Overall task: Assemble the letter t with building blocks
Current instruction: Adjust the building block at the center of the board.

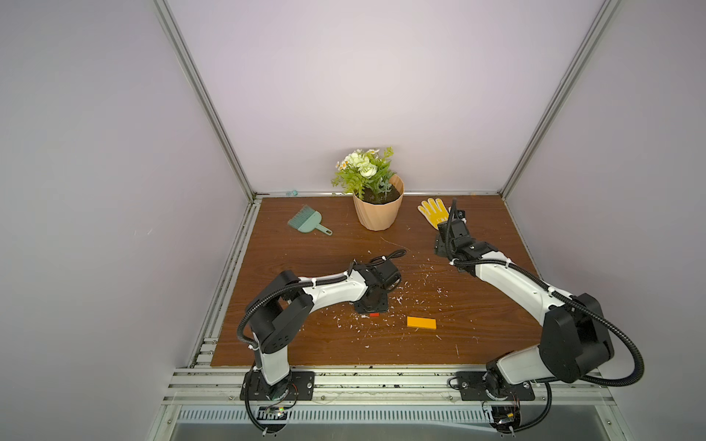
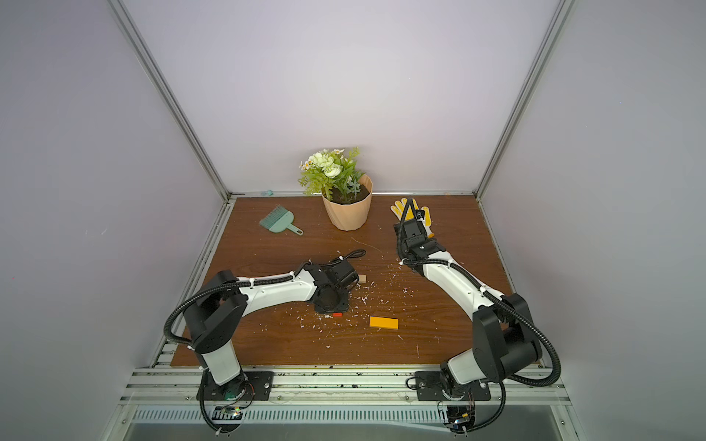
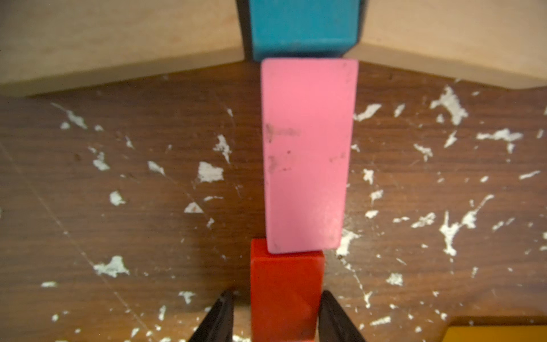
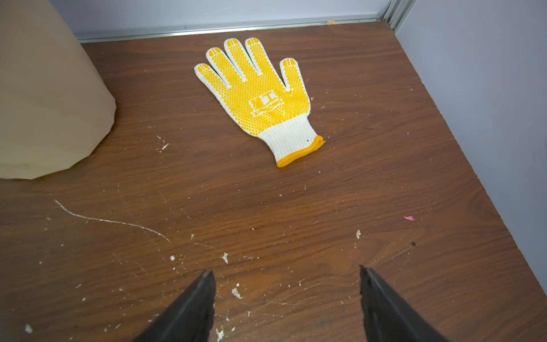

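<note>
- The left gripper [image 3: 276,296] points down at the table, its jaws on either side of the red block [image 3: 285,284]. One jaw seems to touch it and the other shows a sliver of gap, so I cannot tell if it pinches. Straddling it this way probably serves to square the block under the column.
- The pink block [image 3: 307,154] lies end to end with the red block and meets the teal block [image 3: 302,26] at its other end, making the stem.
- Tan blocks [image 3: 118,44] flank the teal block as the crossbar.
- The orange block [image 1: 421,322] lies flat, apart from the column, not yet placed as the foot.
- The right gripper [image 4: 287,272] hangs spread and empty near the glove [image 4: 257,94], likely parked clear of the work.
</note>
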Available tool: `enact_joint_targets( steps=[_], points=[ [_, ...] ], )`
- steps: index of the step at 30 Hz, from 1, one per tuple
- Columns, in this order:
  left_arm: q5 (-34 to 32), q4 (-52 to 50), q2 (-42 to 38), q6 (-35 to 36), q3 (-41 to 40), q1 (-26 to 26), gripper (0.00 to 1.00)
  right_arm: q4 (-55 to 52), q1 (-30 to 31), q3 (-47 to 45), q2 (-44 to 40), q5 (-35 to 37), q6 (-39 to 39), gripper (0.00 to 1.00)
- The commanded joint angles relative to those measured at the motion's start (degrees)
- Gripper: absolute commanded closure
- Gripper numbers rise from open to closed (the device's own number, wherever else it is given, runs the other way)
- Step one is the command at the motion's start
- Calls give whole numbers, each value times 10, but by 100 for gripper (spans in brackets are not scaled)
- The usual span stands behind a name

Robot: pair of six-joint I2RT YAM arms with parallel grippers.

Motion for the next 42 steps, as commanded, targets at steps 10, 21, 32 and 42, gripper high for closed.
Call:
enact_joint_targets(
  steps=[10,21,32,42],
  points=[
    [3,-13,41,-34,20,-24,60,3,6,25,1,18,-5,21],
    [-1,-19,41,-43,13,-19,60,3,7,25,-1,16,-5,21],
    [-13,-22,39,-28,12,-11,60,3,9,25,0,16,-4,21],
    [-30,-34,32,-12,16,-11,57,6,10,24,-2,16,-6,20]
  ],
)
